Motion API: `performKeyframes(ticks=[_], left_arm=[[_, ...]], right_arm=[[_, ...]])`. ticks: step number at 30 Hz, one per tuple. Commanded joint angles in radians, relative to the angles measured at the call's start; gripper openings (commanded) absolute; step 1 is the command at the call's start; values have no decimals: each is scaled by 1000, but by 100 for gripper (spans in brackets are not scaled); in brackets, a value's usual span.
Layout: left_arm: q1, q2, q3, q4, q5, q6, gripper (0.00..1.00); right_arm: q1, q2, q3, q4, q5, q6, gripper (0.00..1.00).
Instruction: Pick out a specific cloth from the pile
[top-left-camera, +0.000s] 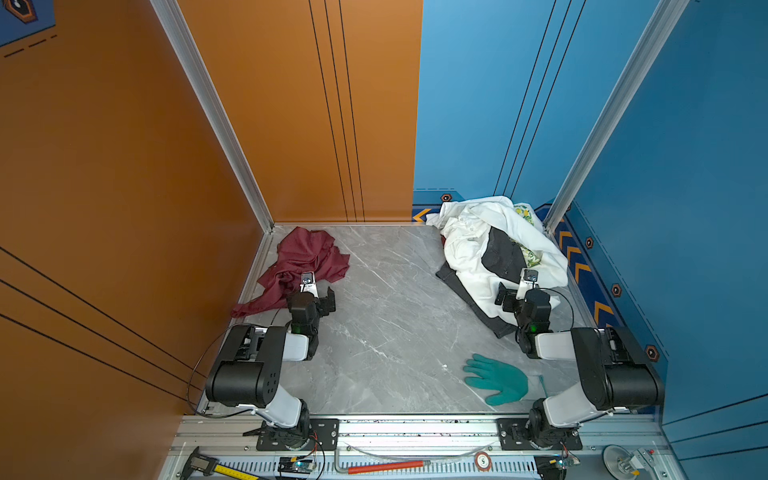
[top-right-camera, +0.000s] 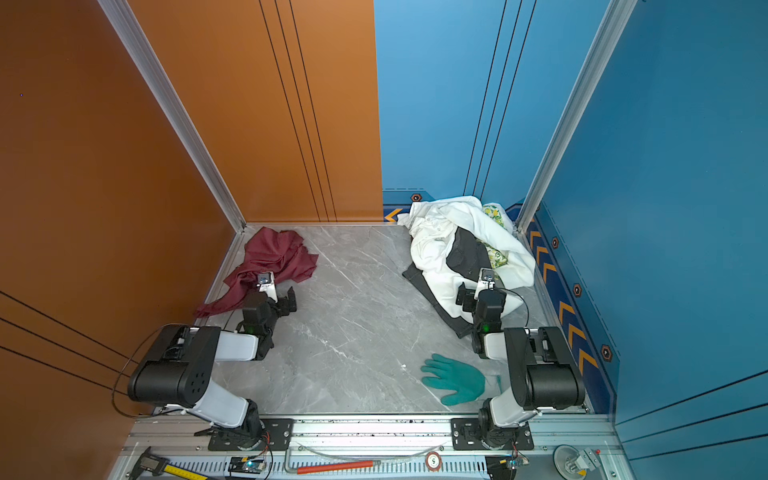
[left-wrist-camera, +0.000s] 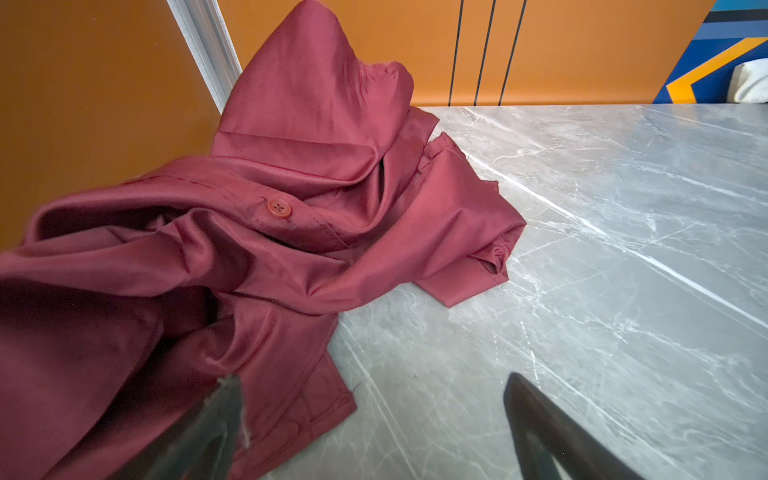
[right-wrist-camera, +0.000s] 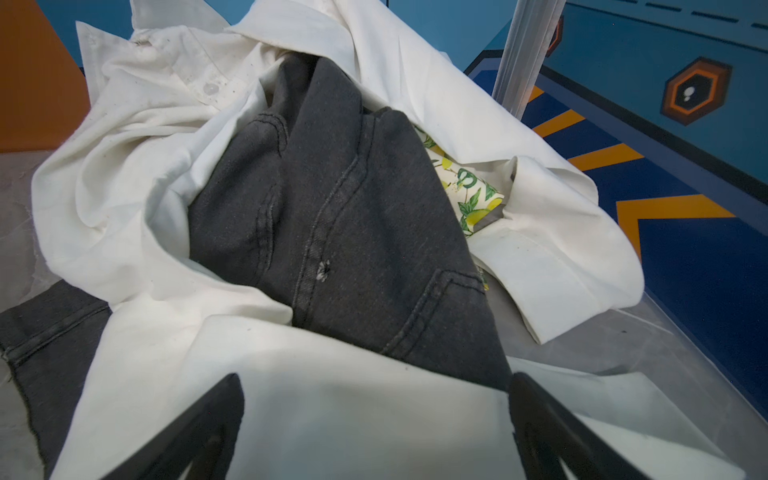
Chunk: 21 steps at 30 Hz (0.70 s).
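The cloth (top-left-camera: 303, 257) (top-right-camera: 270, 257) is a crumpled maroon garment with a button, lying alone in the far left corner of the grey marble table, apart from the pile. My left gripper (top-left-camera: 318, 293) (left-wrist-camera: 370, 378) stands open at its near edge. One finger is over the maroon hem and the other over bare table; nothing is between them. The pile (top-left-camera: 469, 245) (top-right-camera: 436, 249) sits at the far right: white fabric (right-wrist-camera: 124, 187), a dark grey garment (right-wrist-camera: 332, 228) and a floral piece (right-wrist-camera: 473, 195). My right gripper (top-left-camera: 515, 291) (right-wrist-camera: 374, 378) hangs open over the white fabric at the pile's near side.
A teal glove (top-left-camera: 496, 380) lies near the front right, close to the right arm's base. An orange wall (top-left-camera: 124, 166) borders the left and back, a blue wall (top-left-camera: 685, 208) the right. Tools lie on the front rail (top-left-camera: 415, 428).
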Motion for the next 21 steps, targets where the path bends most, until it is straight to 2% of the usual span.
performKeyframes(ticks=[1, 21], left_arm=[[-5, 4, 15, 9, -21, 12, 98], [-5, 2, 13, 11, -21, 12, 98]], right_arm=[[4, 3, 5, -11, -17, 14, 100], [11, 4, 7, -13, -6, 9, 100]])
